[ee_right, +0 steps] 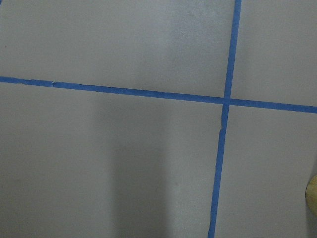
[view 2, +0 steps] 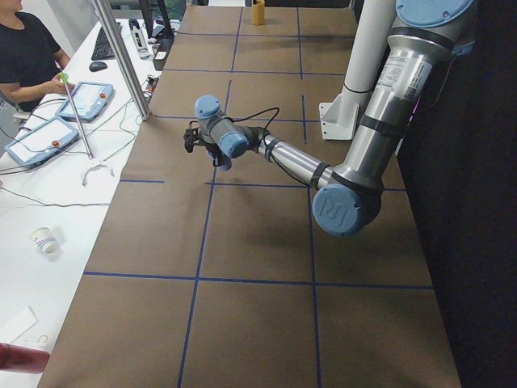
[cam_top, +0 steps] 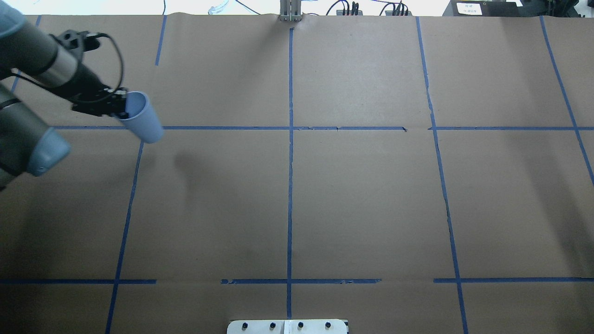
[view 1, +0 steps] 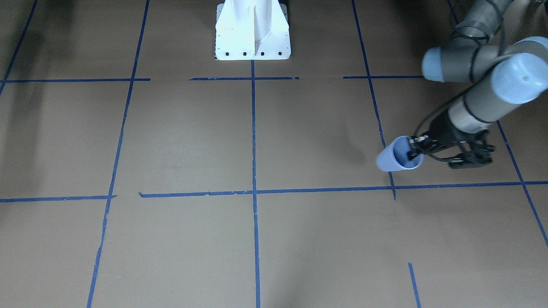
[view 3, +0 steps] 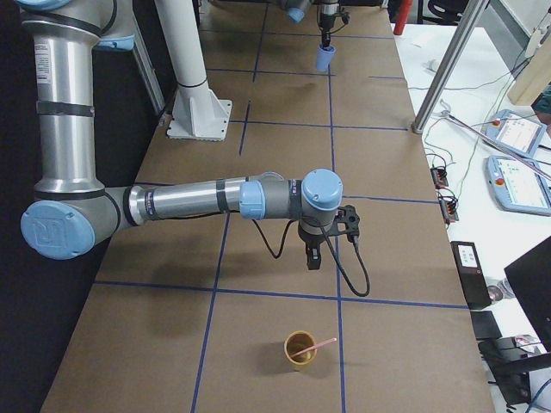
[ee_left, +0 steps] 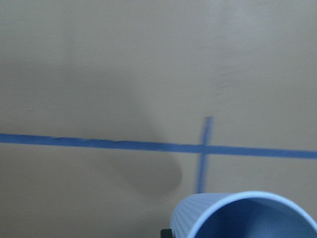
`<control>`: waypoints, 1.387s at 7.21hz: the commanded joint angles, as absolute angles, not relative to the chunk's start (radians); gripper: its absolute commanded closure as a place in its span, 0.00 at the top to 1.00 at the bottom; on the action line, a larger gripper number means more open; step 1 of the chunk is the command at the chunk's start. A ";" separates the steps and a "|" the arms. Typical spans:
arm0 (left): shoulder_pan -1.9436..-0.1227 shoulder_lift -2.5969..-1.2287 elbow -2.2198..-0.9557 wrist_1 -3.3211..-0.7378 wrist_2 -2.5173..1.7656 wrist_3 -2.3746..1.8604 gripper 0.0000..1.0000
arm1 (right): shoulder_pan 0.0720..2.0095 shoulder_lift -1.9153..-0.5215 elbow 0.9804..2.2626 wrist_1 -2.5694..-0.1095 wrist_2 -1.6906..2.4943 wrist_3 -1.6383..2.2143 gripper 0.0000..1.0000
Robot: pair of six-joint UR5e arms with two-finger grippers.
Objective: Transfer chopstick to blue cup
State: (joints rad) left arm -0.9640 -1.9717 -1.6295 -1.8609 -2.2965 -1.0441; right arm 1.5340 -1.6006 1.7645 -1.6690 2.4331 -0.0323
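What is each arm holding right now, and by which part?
The left tool grips the blue cup by its rim, one finger inside. The right tool holds nothing visible.

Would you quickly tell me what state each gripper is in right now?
Left gripper: closed on the rim of the blue cup, holding it tilted.
Right gripper: holding nothing; shown only from the side, so how far it is open cannot be told.
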 commanded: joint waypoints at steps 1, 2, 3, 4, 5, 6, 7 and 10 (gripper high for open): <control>-0.809 -2.136 -1.625 -1.861 -2.169 -1.205 0.00 | 1.532 -1.600 1.766 -1.669 2.433 -0.032 1.00; -0.731 -2.204 -1.609 -1.861 -2.063 -1.200 0.00 | 1.532 -1.600 1.766 -1.669 2.433 -0.032 1.00; -0.676 -2.303 -1.564 -1.861 -1.960 -1.186 0.00 | 1.532 -1.600 1.767 -1.667 2.433 -0.032 1.00; -0.626 -2.368 -1.501 -1.861 -1.863 -1.092 0.00 | 1.532 -1.600 1.773 -1.669 2.433 -0.032 1.00; -0.614 -2.381 -1.493 -1.861 -1.814 -1.001 0.00 | 1.532 -1.598 1.778 -1.667 2.433 -0.032 1.00; -0.603 -2.381 -1.483 -1.861 -1.806 -0.991 0.00 | 1.532 -1.598 1.790 -1.667 2.434 -0.032 1.00; -0.595 -2.387 -1.461 -1.861 -1.798 -0.989 0.00 | 1.532 -1.598 1.793 -1.669 2.433 -0.032 1.00; -0.566 -2.424 -1.397 -1.862 -1.799 -1.000 0.00 | 1.529 -1.598 1.793 -1.669 2.433 -0.032 1.00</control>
State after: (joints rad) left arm -0.5708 -2.4159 -1.4093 -1.8617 -1.7989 -0.9948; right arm 1.5305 -1.5984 1.7927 -1.6682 2.4329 -0.0322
